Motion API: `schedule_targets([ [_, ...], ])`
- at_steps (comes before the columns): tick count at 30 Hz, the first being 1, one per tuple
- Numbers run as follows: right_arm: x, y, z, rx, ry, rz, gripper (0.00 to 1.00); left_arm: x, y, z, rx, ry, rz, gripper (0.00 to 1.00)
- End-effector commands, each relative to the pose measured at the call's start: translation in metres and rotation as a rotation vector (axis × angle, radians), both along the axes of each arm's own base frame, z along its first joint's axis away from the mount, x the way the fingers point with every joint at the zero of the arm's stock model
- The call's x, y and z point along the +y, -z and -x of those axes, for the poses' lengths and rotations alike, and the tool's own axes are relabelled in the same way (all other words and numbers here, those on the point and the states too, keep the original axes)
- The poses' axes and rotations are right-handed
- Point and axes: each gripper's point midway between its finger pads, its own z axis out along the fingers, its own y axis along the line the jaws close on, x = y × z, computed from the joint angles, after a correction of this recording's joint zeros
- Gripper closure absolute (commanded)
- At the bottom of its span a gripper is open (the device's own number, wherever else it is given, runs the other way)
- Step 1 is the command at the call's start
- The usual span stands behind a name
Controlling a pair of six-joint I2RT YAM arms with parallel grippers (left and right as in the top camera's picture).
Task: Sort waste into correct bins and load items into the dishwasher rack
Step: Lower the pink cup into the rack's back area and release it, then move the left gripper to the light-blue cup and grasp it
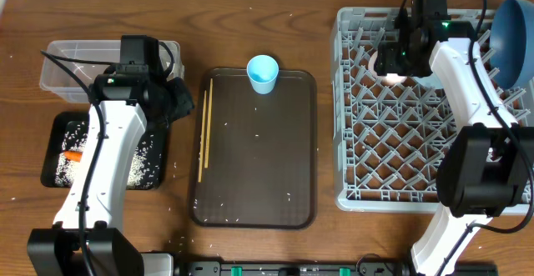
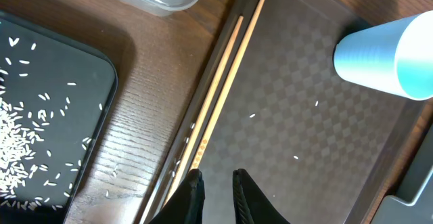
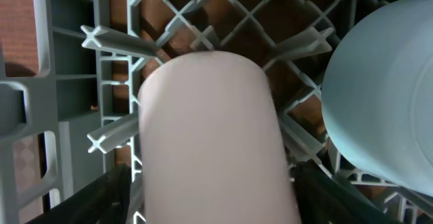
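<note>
Bright, even light comes from overhead; shadows on the table (image 1: 25, 226) are soft and short. The right wrist view blurs the close pink cup (image 3: 210, 136); the left wrist view is sharp.

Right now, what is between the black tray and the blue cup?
The chopsticks, lying along the brown tray's edge. The left wrist view shows it.

I see a matt, checker-textured brown tray (image 2: 304, 116) on the wood-grain table (image 1: 250, 9). The chopsticks (image 2: 232, 68) on it are pale bare wood.
</note>
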Motion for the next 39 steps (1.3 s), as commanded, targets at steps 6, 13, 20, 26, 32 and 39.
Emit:
schedule_targets([
  [6, 0.009, -0.029, -0.01, -0.059, 0.005, -0.037, 0.34, 0.002, -0.001, 0.004, 0.0, 0.01, -0.017, 0.83],
  [13, 0.014, -0.072, -0.011, -0.085, -0.008, -0.055, 0.34, 0.002, -0.001, 0.005, 0.002, 0.01, -0.017, 0.83],
  [20, 0.047, -0.127, -0.011, -0.16, -0.103, -0.056, 0.31, -0.021, -0.01, -0.015, -0.115, 0.191, -0.024, 0.83],
  [26, 0.069, -0.144, -0.008, -0.185, -0.148, -0.062, 0.27, -0.07, -0.015, -0.048, -0.271, 0.374, -0.057, 0.83],
  [32, 0.069, -0.138, 0.004, -0.131, -0.149, -0.059, 0.25, -0.1, 0.023, -0.074, -0.276, 0.428, -0.094, 0.83],
  [39, 0.067, -0.133, 0.013, -0.09, -0.148, -0.056, 0.25, -0.116, 0.061, -0.1, -0.274, 0.352, -0.043, 0.83],
])
